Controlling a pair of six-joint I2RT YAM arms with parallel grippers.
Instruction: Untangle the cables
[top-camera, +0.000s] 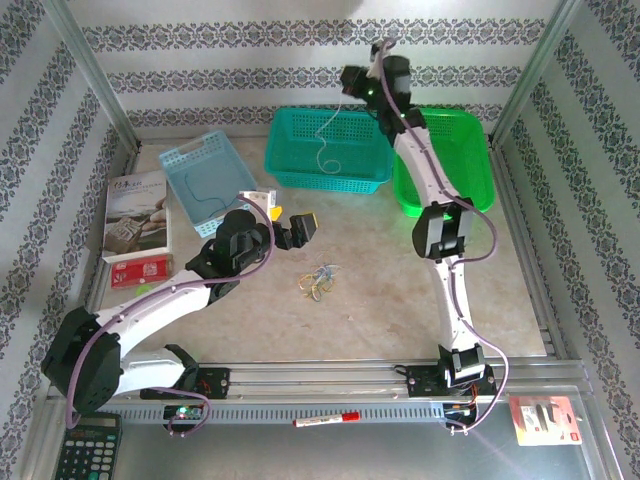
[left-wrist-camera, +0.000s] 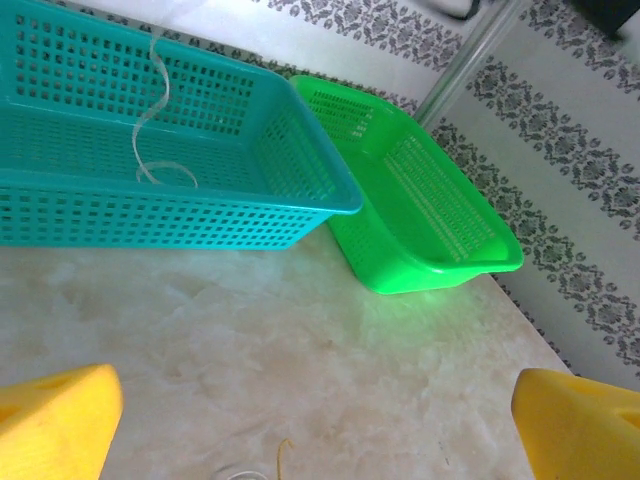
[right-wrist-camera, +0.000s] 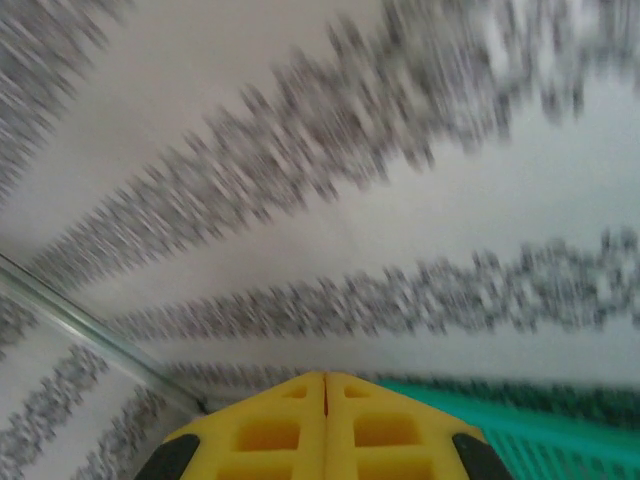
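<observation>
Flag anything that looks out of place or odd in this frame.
A white cable rises in a curl from the teal basket instead of lying flat; the shut right gripper is raised nearby, and it seems to hold the strand. Most of the other cables sit clumped on the table.

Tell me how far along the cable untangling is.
Done: one dark strand sits apart in the grey-blue basket. In hand: a white cable, it seems; the right gripper is shut, raised near the back wall, and the left gripper hangs open over the table. Left: the small clump of blue, white and yellow cables on the table, loops tangled together.
</observation>
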